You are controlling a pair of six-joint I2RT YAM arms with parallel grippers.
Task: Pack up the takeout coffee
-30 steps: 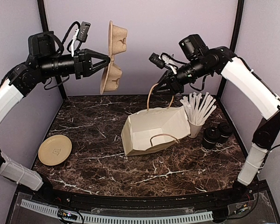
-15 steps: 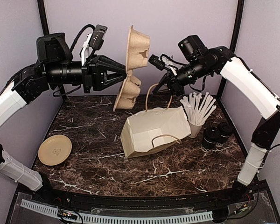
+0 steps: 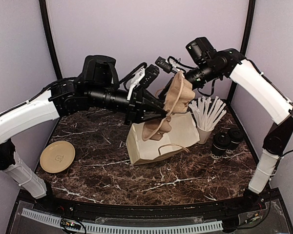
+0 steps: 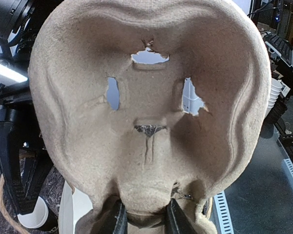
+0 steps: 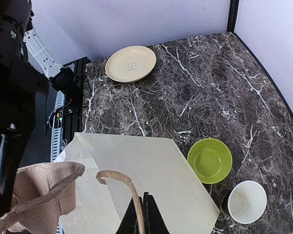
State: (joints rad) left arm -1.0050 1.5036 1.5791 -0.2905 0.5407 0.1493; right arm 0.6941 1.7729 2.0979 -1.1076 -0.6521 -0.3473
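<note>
Two lidded black coffee cups [image 3: 220, 143] [image 3: 234, 136] stand right of frame beside one white straw cup [image 3: 203, 134]. One paper bag [image 3: 141, 146], one pulp cup carrier [image 3: 180, 95], one tan plate [image 3: 57, 156]. The right wrist view adds one green bowl [image 5: 209, 160] and one open coffee cup [image 5: 247, 201].

The left arm [image 3: 27, 113] and right arm [image 3: 258, 87] have white shells, black joints and looping black wrist cables.

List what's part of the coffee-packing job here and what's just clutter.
Job: lidded coffee cups, open coffee cup, cup carrier, paper bag.
Lying about: tan plate, green bowl, white cup of straws.
</note>
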